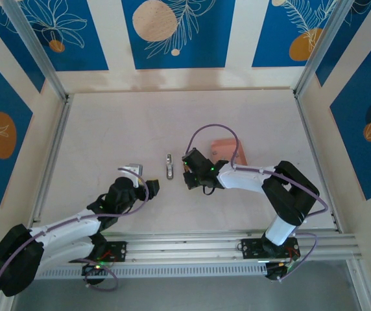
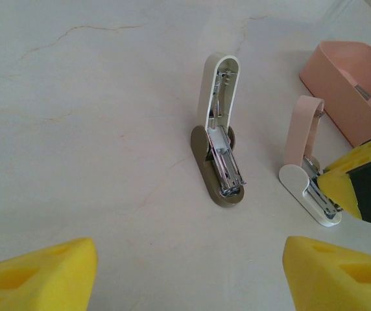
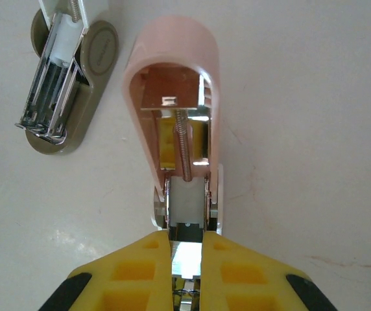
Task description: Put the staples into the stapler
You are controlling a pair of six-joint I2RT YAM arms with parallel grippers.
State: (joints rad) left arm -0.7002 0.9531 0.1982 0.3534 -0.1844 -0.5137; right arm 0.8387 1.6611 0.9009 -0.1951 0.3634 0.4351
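My right gripper [image 3: 187,245] is shut on a shiny strip of staples [image 3: 187,260], held just over the metal channel of the pink stapler [image 3: 172,97]. That stapler stands open with its lid raised and its spring showing. The left wrist view has the same pink stapler [image 2: 300,139] with a right finger [image 2: 351,181] at its white base. An olive and white stapler [image 2: 219,155] also lies open, its magazine exposed, and appears as the olive stapler [image 1: 168,165] between the arms from above. My left gripper [image 2: 189,253] is open, holding nothing, short of the olive stapler.
The shallow pink tray [image 2: 347,78] sits right of the pink stapler, with a small grey piece inside; from above the tray [image 1: 227,150] is behind the right arm. Side rails and patterned walls border the pale table [image 1: 107,129].
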